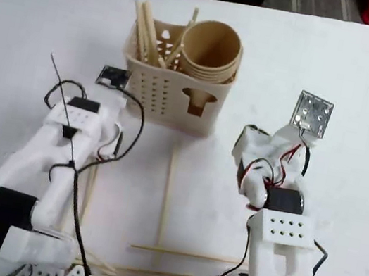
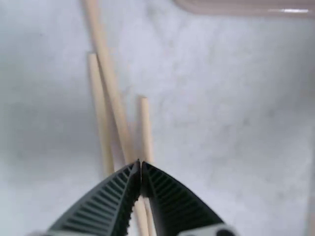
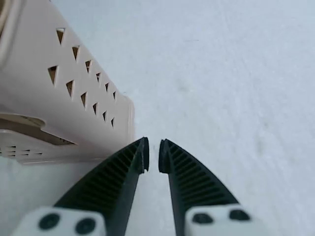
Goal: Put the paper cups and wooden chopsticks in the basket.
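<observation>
The basket [image 1: 156, 97], upper centre, holds stacked paper cups [image 1: 211, 46] and some chopsticks [image 1: 147, 28]. The loose wooden chopsticks [image 1: 167, 192] lie lower centre. The left gripper [image 2: 141, 164] has its jaws together over three of them, probably for pickup. The right gripper [image 3: 153, 155] is slightly parted and empty beside the basket.

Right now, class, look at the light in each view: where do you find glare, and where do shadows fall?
High view: the metal plate on an arm glints, and shadows on the table are faint. Left wrist view: a bright streak on the basket edge, soft shadows beside the chopsticks. Right wrist view: even light, with a soft shadow at the basket's foot.
</observation>
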Robot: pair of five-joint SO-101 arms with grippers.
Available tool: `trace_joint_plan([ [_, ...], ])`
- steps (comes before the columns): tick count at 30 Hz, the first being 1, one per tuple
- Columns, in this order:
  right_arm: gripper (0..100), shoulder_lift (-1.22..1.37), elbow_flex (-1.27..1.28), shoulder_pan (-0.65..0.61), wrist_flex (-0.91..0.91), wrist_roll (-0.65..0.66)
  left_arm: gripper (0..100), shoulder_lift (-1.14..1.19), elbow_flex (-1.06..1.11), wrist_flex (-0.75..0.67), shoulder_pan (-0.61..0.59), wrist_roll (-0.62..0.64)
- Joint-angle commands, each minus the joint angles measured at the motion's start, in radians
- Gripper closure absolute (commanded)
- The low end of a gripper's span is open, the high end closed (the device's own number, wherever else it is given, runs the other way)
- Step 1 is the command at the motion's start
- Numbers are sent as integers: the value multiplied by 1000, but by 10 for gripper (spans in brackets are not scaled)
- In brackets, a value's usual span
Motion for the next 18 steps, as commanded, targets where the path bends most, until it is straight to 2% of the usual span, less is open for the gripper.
trace_joint_plan([
  [1,947,-18,-6,10,-13,-3,977,-125,-2,49,-1,0],
  [8,947,-18,-6,10,-13,-3,978,-406,66,68,-1,0],
  [13,947,-18,-6,10,-13,-3,959,-513,123,58,-41,-5],
  [15,947,-18,-6,10,-13,-3,880,-516,149,60,-84,-40],
  [18,947,-18,-6,10,-13,-3,707,-516,215,11,-156,-49],
])
